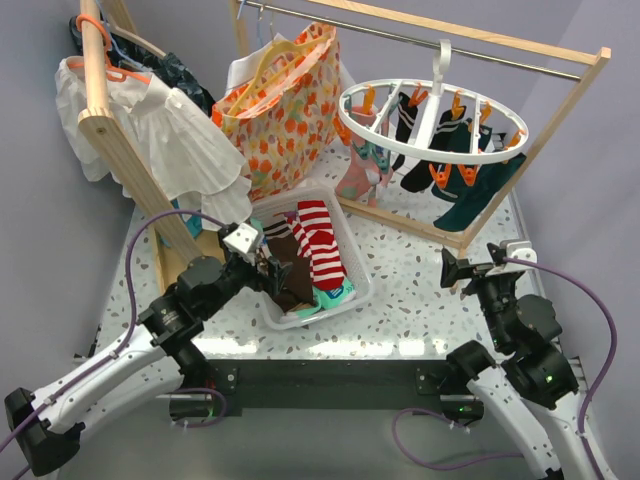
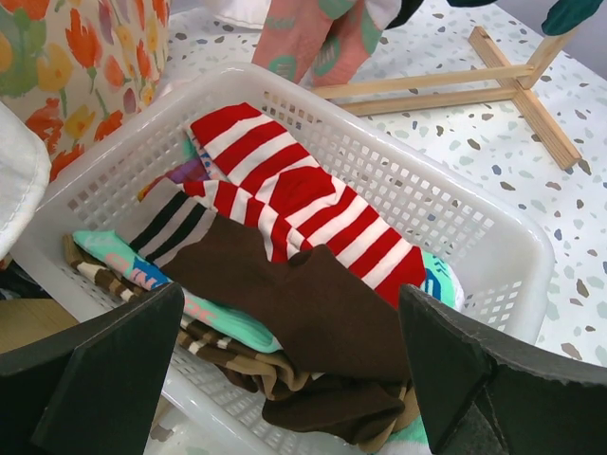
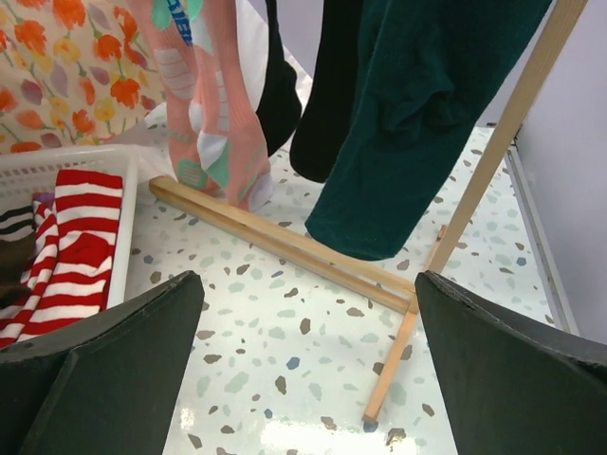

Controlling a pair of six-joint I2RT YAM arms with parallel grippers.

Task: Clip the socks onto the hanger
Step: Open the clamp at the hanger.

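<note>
Loose socks lie piled in a white basket (image 1: 362, 283): a red-and-white striped pair (image 1: 320, 245) (image 2: 303, 199), a brown sock (image 2: 322, 308) and teal ones (image 2: 204, 313) underneath. My left gripper (image 1: 268, 274) (image 2: 292, 296) hovers open over the basket's near end, its fingers (image 2: 114, 370) on either side of the brown sock, without touching it. The round white hanger (image 1: 432, 122) hangs from the rail at the back right, with black, dark green (image 3: 417, 123) and pink (image 3: 213, 114) socks in its orange clips. My right gripper (image 1: 452, 268) (image 3: 308, 284) is open over bare table in front of it.
A wooden rail frame (image 1: 450, 40) carries the hanger; its base bar (image 3: 285, 245) lies across the table ahead of the right gripper. A floral garment hangs behind the basket. A white shirt (image 1: 160, 130) on an orange clothes hanger hangs at the back left.
</note>
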